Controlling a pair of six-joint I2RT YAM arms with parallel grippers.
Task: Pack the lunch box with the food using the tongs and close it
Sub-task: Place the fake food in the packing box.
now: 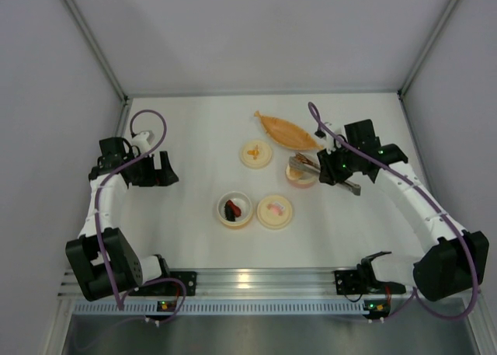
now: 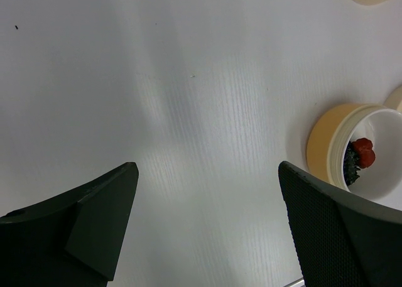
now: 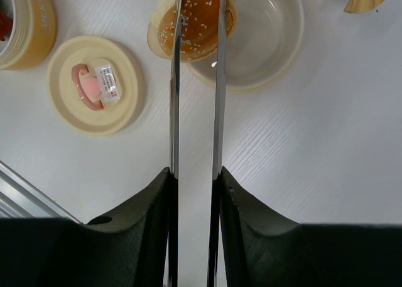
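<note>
**At the right-hand bowl: tongs pinching the orange-brown lump**

In the right wrist view, the right gripper (image 3: 195, 180) is clamping the tongs (image 3: 174, 111), its fingers pressing in on the two thin arms from either side. The arms are being squeezed narrow and nearly parallel. They are running straight out from the jaws along the gripper's own line, with the tips at the far end.

Those tips are pinching the orange-brown lump (image 3: 198, 20), one arm on each side of it. The lump is sitting well beyond the jaws, at the near-left rim of a cream bowl (image 3: 267, 32) and partly overlapping it. Whether it is touching the bowl cannot be told.

From above, the tongs' long axis is slanting from lower right to upper left. The joined end is sticking out behind the gripper and the tips are pointing left over the bowl.

The left gripper (image 2: 207, 174) is hanging over bare table with its jaws spread wide, holding nothing. A second bowl (image 2: 323, 139) is lying to its right, holding the black piece (image 2: 352, 167) and the dark red piece (image 2: 363, 152), the two touching.

A pink-motif lid (image 3: 69, 95) is lying between the bowls. A yellow-motif lid (image 1: 256, 154) and the boat dish (image 1: 289, 131) are lying farther back.
</note>
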